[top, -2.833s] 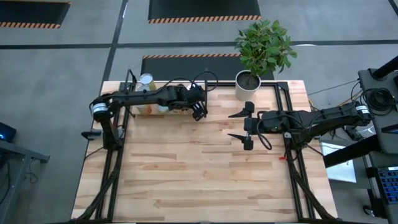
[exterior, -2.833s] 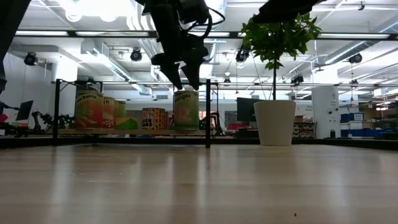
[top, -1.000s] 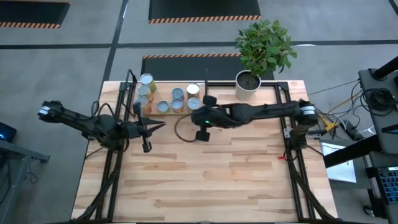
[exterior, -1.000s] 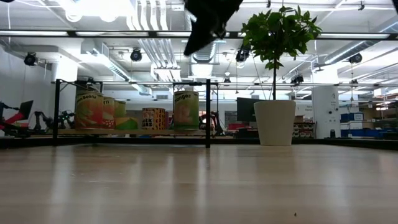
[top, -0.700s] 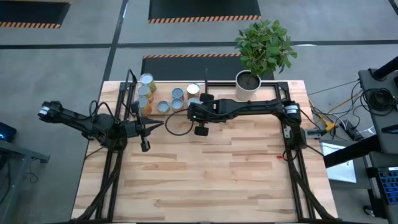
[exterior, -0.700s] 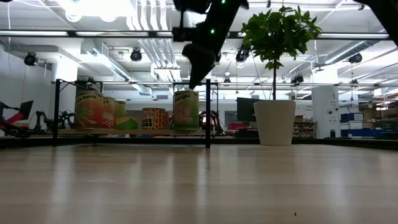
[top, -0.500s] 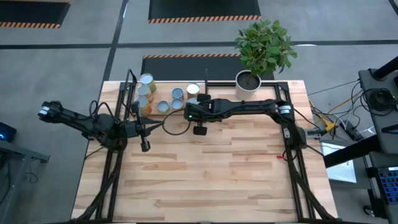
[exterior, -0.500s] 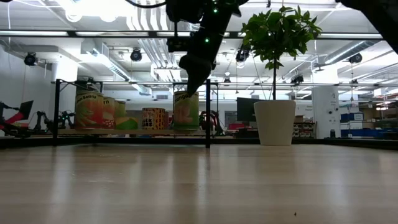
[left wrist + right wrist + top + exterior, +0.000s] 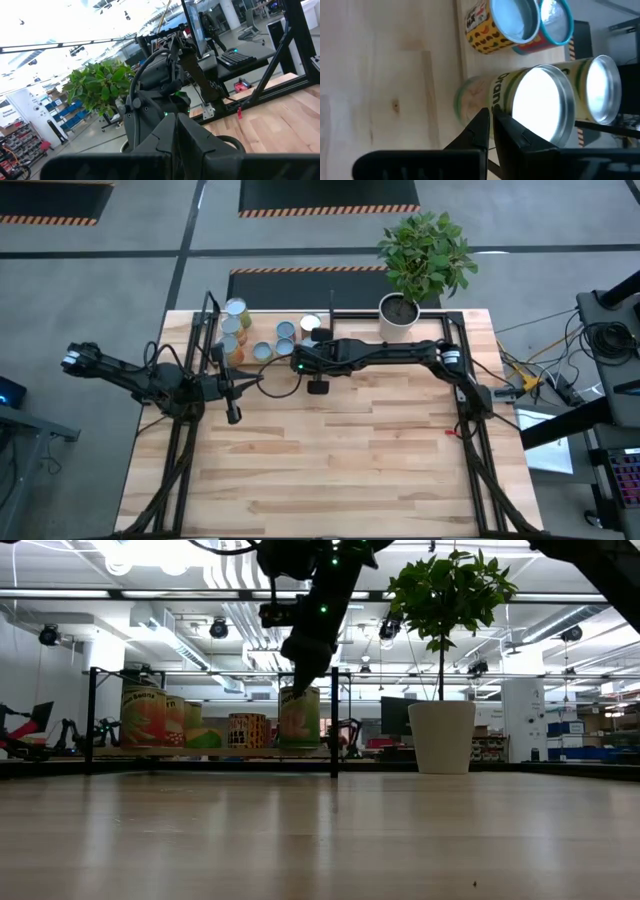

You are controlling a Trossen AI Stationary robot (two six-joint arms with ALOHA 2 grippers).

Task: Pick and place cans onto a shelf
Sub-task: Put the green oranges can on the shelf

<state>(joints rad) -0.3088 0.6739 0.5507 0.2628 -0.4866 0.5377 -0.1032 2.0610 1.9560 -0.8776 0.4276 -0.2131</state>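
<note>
**My right gripper over the last can on the shelf**

My right gripper reaches across the table to the shelf at the back left, its fingers pressed together and holding nothing. In my wrist view the fingertips sit just in front of the bright round top of the orange-labelled can. From table level my gripper hangs right above that can, which stands upright beside the shelf's black post. The other cans stand in a cluster on the shelf to its left, tops up. My left gripper waits near the table's left edge, clenched and empty. The white plant pot stands at the back, apart from the shelf.
</note>
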